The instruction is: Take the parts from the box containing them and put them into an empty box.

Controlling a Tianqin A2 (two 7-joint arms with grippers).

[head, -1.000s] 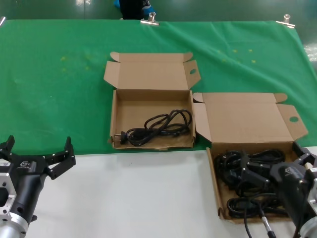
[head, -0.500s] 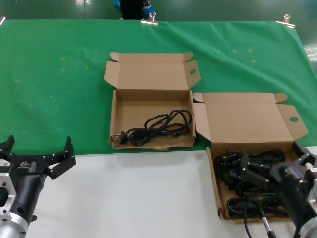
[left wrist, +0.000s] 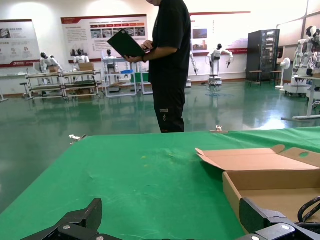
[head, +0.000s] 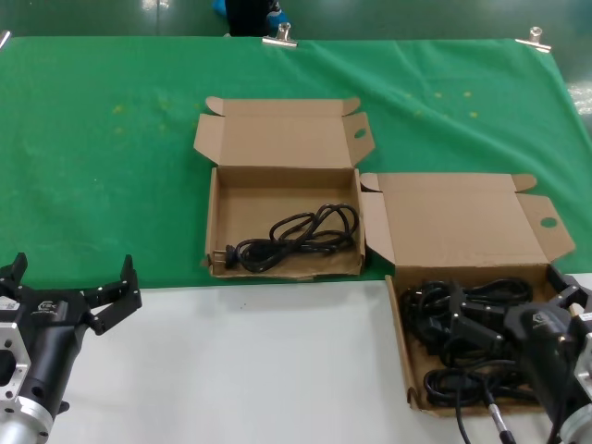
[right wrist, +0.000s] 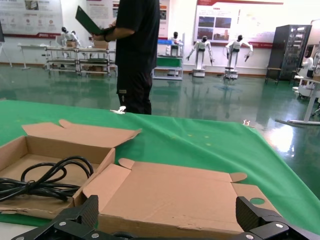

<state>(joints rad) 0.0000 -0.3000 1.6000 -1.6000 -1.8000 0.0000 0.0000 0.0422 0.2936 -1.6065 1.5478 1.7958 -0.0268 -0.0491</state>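
Observation:
The box containing the parts (head: 403,342) lies at the right on the white table, with several tangled black cords (head: 472,379) in it. Its lid (right wrist: 175,192) shows in the lower middle of the right wrist view. My right gripper (head: 511,298) hovers open just over those cords, with nothing between its fingers. The empty box (head: 215,222) sits in the middle on the green cloth and holds one coiled cord (head: 296,236), also seen as a cord (right wrist: 45,180) in the right wrist view. My left gripper (head: 72,270) waits open at the near left, away from both boxes; its fingers (left wrist: 90,212) frame bare cloth.
A green cloth (head: 102,157) covers the far half of the table, held by metal clips (head: 280,37) at the back edge. A bare white surface (head: 250,370) spans the near half. A person in black (left wrist: 170,65) stands behind the table, reading a folder.

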